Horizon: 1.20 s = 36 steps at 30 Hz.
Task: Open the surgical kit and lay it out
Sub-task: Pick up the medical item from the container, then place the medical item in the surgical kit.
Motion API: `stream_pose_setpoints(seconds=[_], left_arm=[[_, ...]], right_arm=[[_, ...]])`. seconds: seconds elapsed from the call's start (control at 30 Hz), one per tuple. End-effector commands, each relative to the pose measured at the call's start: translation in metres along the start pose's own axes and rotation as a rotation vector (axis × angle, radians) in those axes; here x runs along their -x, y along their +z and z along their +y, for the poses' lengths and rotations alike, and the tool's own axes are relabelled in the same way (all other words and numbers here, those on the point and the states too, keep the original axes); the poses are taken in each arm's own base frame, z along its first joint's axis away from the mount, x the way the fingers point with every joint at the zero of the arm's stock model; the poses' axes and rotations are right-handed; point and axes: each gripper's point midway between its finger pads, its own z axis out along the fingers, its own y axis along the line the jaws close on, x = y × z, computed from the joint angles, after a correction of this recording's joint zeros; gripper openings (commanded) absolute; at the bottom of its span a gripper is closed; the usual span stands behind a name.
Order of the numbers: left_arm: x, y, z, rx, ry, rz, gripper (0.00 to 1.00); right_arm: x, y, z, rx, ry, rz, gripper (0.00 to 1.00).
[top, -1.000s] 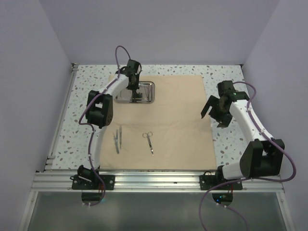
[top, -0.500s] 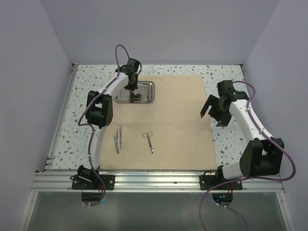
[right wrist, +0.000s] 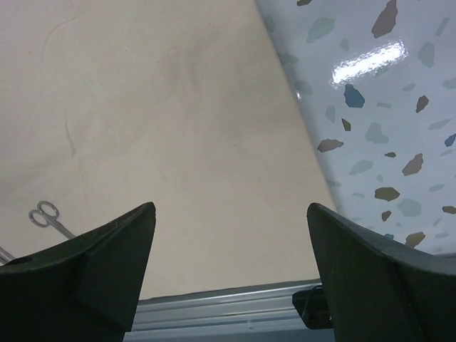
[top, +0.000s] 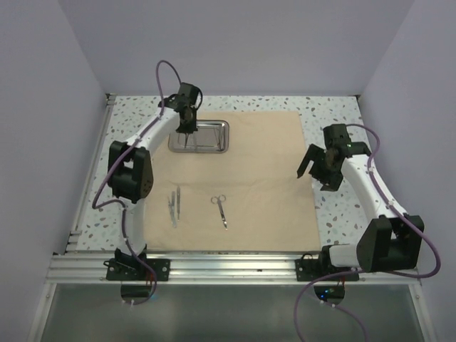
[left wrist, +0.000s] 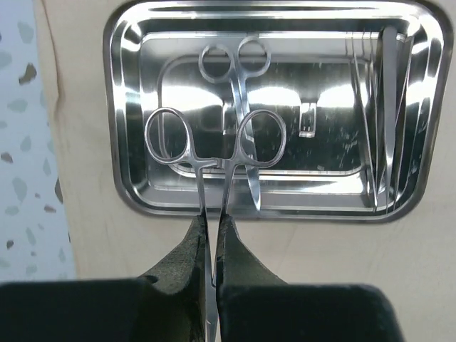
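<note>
Over shiny rectangular steel tray (left wrist: 117, 142), ring-handled forceps (left wrist: 201, 189)

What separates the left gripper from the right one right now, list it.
The left gripper is shut on ring-handled forceps; the right gripper is open and empty. The left hangs over the steel tray; the right over the right edge of the beige cloth. Both have black fingers.

We look into a robot laboratory test cell.
Plain pale walls (top: 43, 107) close the speckled table (top: 335, 114) at nine, twelve and three o'clock; at six o'clock an aluminium rail (top: 228, 265) carries the left arm (top: 128, 174) and right arm (top: 370, 192) with purple cables (top: 158, 75).
</note>
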Motion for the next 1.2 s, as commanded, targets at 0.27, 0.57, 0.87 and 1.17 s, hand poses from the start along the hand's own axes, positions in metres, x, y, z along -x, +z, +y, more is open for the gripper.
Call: stream_pose_setpoints(seconds=[0.27,0.57,0.87,1.17], left_arm=[[-0.113,-0.116,-0.07,-0.078,-0.149,-0.001,0.0],[-0.22,-0.14,-0.106,-0.086,-0.144,0.12,0.0],[-0.286,-0.128,-0.113,-0.04,-0.104,0.227,0.41],[-0.183,-0.191,-0.119,-0.055,-0.09,0.015,0.86]], right_arm=[[-0.024,-0.023,0.014,0.132,0.003,0.016,0.91],[-0.038,-0.026,0.02,0.209,0.008,0.002,0.91],[-0.049,-0.033,0.023,0.214,-0.059,-0.002,0.91],[-0.051,-0.042,0.023,0.218,-0.073,-0.013,0.91]])
